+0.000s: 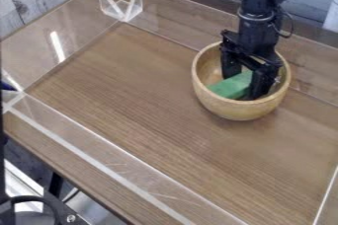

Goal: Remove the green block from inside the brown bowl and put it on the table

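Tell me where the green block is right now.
In the camera view, the green block lies inside the brown bowl, toward its left side, beside the black gripper.

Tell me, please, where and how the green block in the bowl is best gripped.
I'd grip the green block around its exposed middle, coming from above with the fingers across its narrow width. It lies inside the brown bowl, whose raised rim would probably obstruct a sideways approach.
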`<action>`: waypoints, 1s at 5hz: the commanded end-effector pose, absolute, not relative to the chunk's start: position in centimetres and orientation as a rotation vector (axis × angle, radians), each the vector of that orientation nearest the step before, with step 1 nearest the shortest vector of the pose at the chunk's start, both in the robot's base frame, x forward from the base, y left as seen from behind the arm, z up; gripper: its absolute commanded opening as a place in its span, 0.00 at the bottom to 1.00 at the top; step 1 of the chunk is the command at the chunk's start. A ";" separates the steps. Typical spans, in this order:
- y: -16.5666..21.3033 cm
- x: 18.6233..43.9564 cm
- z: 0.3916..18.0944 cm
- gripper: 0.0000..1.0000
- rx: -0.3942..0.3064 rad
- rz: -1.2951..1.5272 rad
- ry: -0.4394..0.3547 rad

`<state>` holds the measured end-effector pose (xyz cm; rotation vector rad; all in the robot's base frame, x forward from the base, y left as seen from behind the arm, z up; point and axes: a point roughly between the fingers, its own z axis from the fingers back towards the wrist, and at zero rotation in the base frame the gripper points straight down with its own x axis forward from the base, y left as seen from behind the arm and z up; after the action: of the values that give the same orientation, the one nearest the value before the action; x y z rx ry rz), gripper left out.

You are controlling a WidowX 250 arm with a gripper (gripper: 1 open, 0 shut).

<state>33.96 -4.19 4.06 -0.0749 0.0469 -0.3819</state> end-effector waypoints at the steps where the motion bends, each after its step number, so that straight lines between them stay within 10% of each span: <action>1: -4.6 35.5 7.2 1.00 -0.064 -0.392 -0.066; 2: -4.3 35.6 6.8 0.00 -0.065 -0.383 -0.059; 5: -2.4 35.0 8.5 0.00 -0.048 -0.331 -0.078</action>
<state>34.28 -2.56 5.86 -0.0597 0.0028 -0.3330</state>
